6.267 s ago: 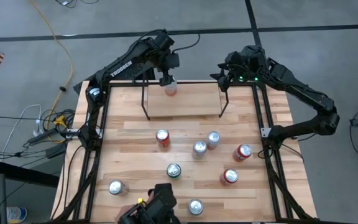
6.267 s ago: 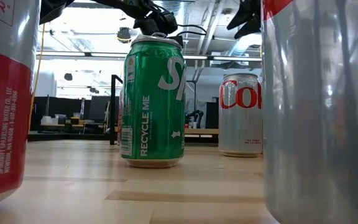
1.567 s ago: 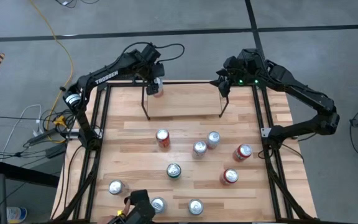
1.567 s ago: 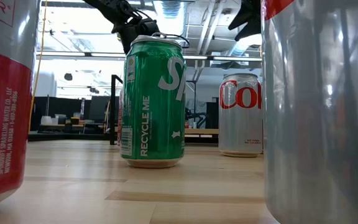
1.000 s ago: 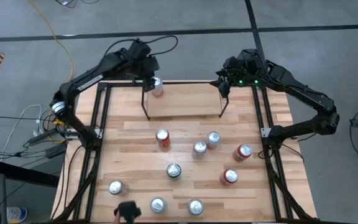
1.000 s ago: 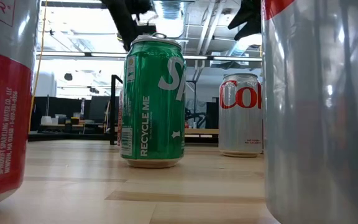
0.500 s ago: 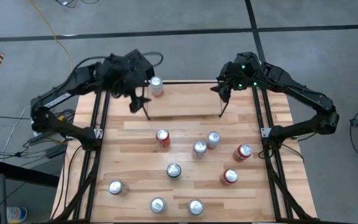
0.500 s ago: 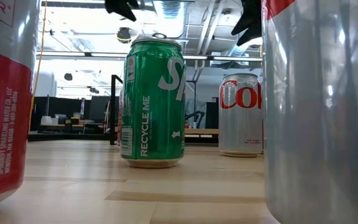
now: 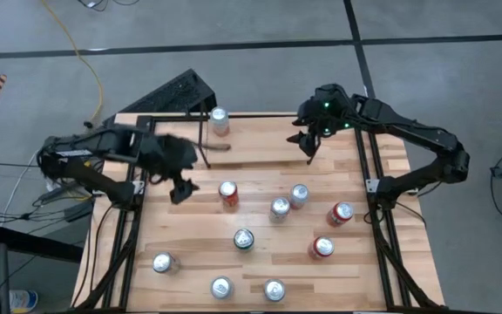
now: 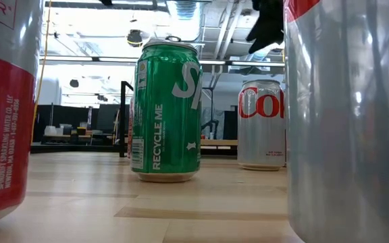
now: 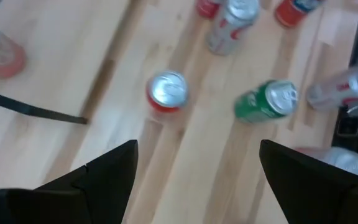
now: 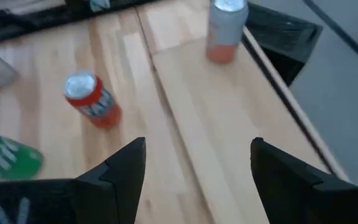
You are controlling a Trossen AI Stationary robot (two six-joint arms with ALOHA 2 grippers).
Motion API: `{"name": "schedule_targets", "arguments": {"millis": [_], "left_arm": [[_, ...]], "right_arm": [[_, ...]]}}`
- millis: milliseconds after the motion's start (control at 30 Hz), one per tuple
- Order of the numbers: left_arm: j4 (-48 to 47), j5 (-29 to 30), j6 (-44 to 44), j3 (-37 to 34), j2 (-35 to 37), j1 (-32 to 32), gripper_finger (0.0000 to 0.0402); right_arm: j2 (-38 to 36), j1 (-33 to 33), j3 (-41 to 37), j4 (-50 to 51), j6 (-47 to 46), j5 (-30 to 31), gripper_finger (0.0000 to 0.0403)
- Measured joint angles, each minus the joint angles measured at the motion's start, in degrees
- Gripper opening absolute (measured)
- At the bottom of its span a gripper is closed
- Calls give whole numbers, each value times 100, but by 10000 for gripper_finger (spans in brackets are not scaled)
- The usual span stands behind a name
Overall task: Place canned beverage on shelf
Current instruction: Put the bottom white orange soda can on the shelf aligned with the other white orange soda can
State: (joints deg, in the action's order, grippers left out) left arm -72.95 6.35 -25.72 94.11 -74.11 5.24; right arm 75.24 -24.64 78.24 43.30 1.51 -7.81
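Your left gripper (image 9: 181, 187) is swinging away from the shelf (image 9: 260, 139), jaws spread and empty, leaving the can (image 9: 220, 121) standing at its left end; your right gripper (image 9: 308, 139) is hovering over the right end, jaws spread; loose cans (image 9: 279, 207) are crowding the surface (image 9: 190, 235); the low view is showing a green can (image 10: 166, 111) among other cans.

Floor: grey concrete floor (image 9: 260, 26) with dark seam lines. Yellow cable (image 9: 84, 61) trailing across it; white cables (image 9: 46, 166) beside the light wooden plank table (image 9: 260, 231). Ceiling: exposed pipes and bright strip lights (image 10: 181, 10). Dark benches (image 10: 66, 129) stand far behind.
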Motion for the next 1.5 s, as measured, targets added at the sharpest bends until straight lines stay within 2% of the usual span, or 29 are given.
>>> {"name": "schedule_targets", "arguments": {"millis": [100,267,367,567,633,733,800,1000,1067,1333,1500], "left_arm": [[-2,437,-91,0,-15,659,320],[-4,958,-68,0,-13,1607,320],[-1,1144,-242,0,-11,2138,320],[95,1630,-587,-63,-46,3120,320],[104,1806,-655,-63,-87,3372,320],[346,1836,-742,-63,-121,3671,320],[589,1857,-858,-63,-188,3776,320],[960,2377,-748,-63,-631,4062,320],[1132,2367,-663,-63,-866,4063,320],[2230,1685,-539,-66,-1878,3937,320],[2757,909,-608,-66,-2470,3910,320]], "right_arm": [[20,193,-13,73,-659,-114,265],[7,947,-9,-76,-1569,-152,265],[66,1491,-8,-559,-2099,-145,265],[259,2670,12,-1811,-2549,-108,265],[312,3061,-13,-1957,-2715,-44,265],[541,3621,12,-2339,-2827,391,265],[653,3933,-15,-2177,-2821,662,265],[1136,4432,-11,-2259,-2805,900,265],[1281,4519,-11,-2226,-2807,905,265],[1615,4812,-11,-2231,-2659,614,265],[1589,4815,-7,-2237,-2403,540,265]]}}
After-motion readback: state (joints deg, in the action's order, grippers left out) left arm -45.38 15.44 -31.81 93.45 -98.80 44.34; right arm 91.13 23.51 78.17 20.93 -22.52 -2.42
